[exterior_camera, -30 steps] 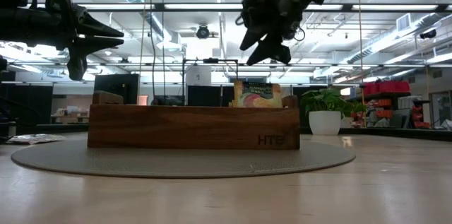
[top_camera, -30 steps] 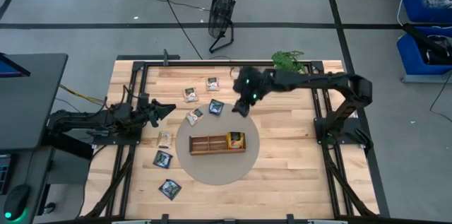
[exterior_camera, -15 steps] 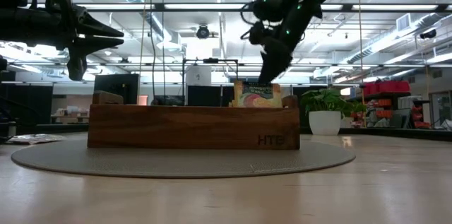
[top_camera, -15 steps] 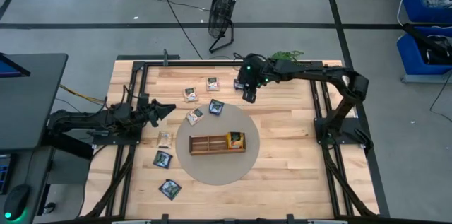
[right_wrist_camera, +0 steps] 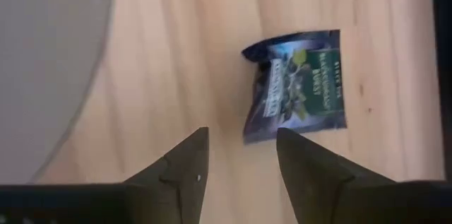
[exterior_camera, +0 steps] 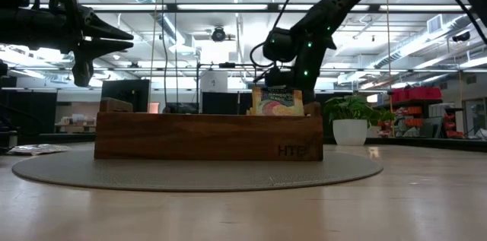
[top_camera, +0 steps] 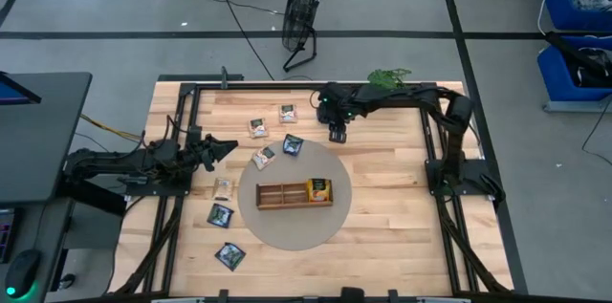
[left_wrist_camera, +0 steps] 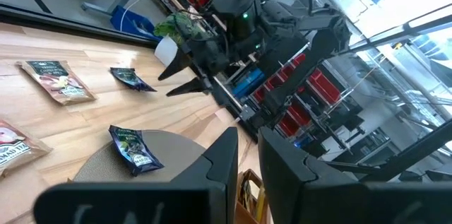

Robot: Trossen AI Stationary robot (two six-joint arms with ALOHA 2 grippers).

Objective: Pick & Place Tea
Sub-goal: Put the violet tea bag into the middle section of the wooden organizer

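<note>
Having swung my right claw (right_wrist_camera: pixel 239 171) from above the wooden tray (top_camera: pixel 293 195) toward the counter's far edge, I hover part-open, empty, over a dark blue tea sachet (right_wrist_camera: pixel 301 86), ready for pickup.

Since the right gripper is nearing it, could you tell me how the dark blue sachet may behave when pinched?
The dark blue sachet looks thin and crumpled, so probably light and floppy. Lying flat on the table below the open right gripper, it may slide rather than lift.
</note>
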